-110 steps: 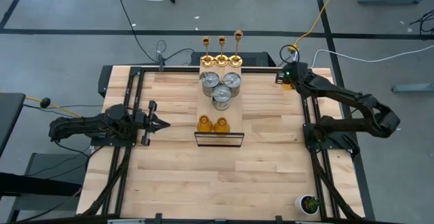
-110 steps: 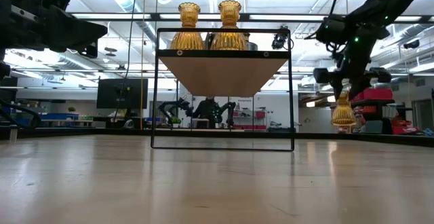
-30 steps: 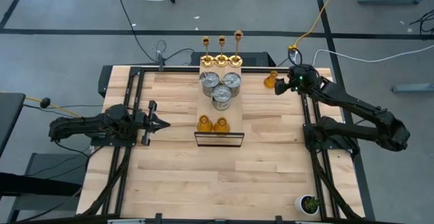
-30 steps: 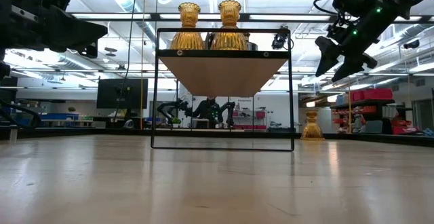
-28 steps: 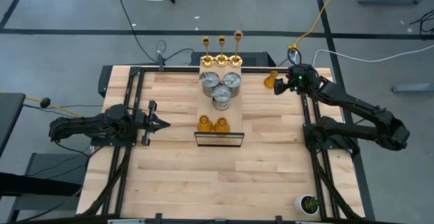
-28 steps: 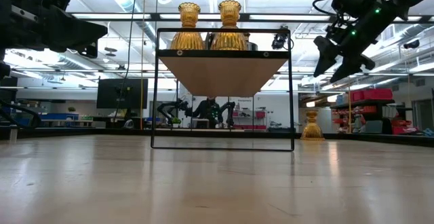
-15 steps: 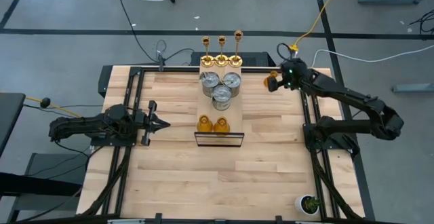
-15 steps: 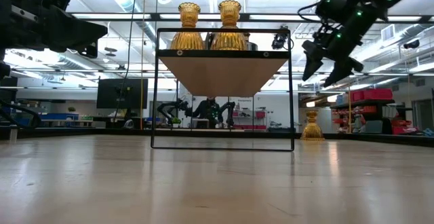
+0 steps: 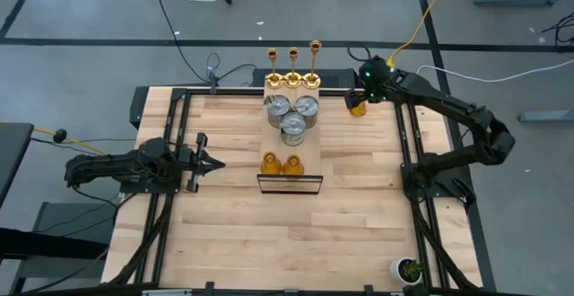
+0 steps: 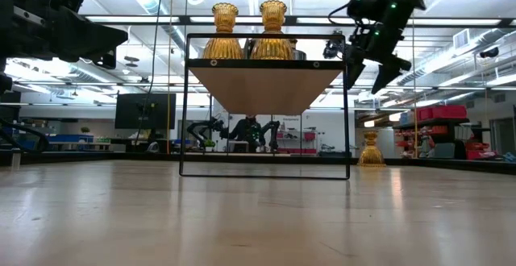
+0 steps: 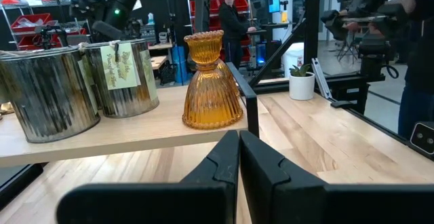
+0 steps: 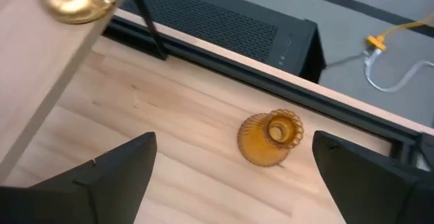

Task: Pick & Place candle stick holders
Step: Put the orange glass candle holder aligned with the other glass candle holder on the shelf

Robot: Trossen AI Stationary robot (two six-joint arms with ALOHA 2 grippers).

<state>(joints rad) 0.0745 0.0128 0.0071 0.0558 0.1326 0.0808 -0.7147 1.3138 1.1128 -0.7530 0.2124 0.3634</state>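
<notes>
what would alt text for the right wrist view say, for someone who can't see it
Looking down past the right gripper's two open dark fingers, a squat amber holder stands upright on the wooden table near its black-framed edge, free of the gripper. A gold candlestick base on a raised board shows at one corner.

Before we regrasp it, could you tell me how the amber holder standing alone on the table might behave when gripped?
The amber holder looks like ribbed glass, so probably rigid, slick and breakable. Its flared base suggests it stands steadily, though a push near its narrower neck might tip it.
</notes>
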